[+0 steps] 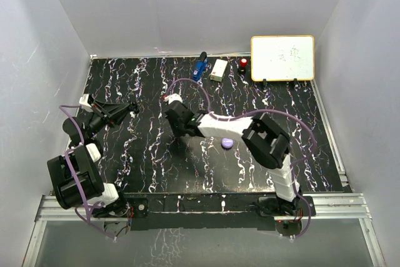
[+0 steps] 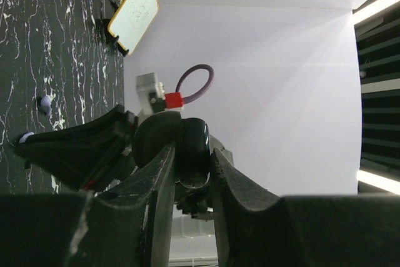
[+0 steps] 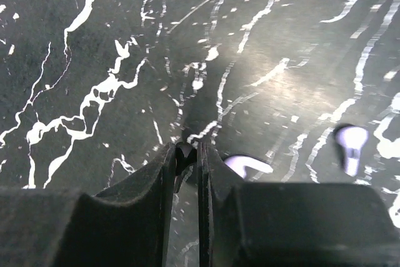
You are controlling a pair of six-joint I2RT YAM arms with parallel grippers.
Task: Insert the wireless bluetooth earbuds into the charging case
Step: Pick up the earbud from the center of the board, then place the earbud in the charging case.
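My left gripper is shut on a glossy black round case and holds it above the table, at the left in the top view. My right gripper is shut on a tiny black earbud just above the marbled table, facing the left gripper in the top view. Two lavender earbuds lie on the table to its right; they also show in the left wrist view. A lavender round puck lies under the right arm.
At the back edge stand a whiteboard, a white box, a red-topped item and a blue gadget. White walls close in the table on three sides.
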